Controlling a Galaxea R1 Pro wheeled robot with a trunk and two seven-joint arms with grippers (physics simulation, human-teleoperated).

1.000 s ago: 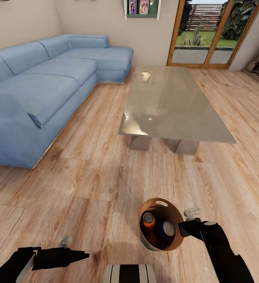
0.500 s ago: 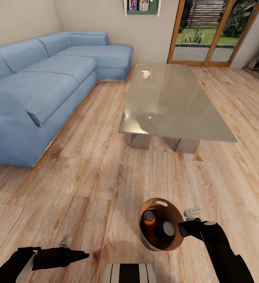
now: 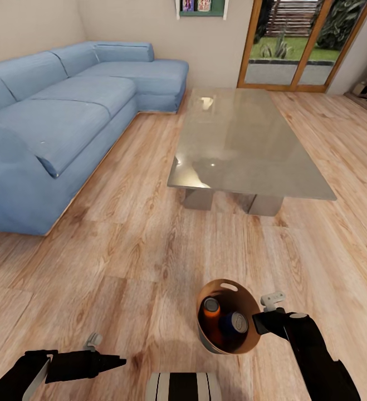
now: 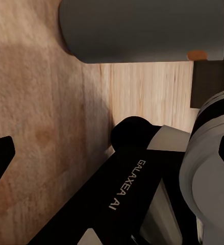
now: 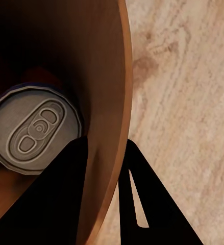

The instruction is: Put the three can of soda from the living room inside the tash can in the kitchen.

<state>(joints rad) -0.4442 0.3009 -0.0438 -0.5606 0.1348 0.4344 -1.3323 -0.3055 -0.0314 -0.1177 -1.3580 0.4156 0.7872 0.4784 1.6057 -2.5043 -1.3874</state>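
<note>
So the whole head view has slid a bit over the last second: the sofa (image 3: 55, 122) and the glass table (image 3: 244, 145) sit slightly higher and closer in the picture than before, which I read as the robot's base or camera moving, not the furniture. Relative to the bin, nothing else changed. Going left to right: the left hand (image 3: 108, 362) hangs low, well to the left of the bin, carrying nothing; I honestly can't tell whether its fingers are apart or together. The bin (image 3: 228, 289) itself is held up just in front of the robot, above the wood floor (image 3: 138, 250) and well short of the table. Inside it I can see an orange can (image 3: 210, 312) next to a dark blue can (image 3: 236, 324), both standing upright with their tops showing; a third can may be hidden deeper in, can't confirm. On the bin's right side, the right hand (image 3: 259, 323) is clamped over the rim, and the right wrist view shows one finger (image 5: 50, 204) inside the wall beside the blue can's top and the other outside. My guess is the collecting part is basically done and it's now hauling the bin off toward the kitchen, so the grip on that thin rim is the thing to watch.
</note>
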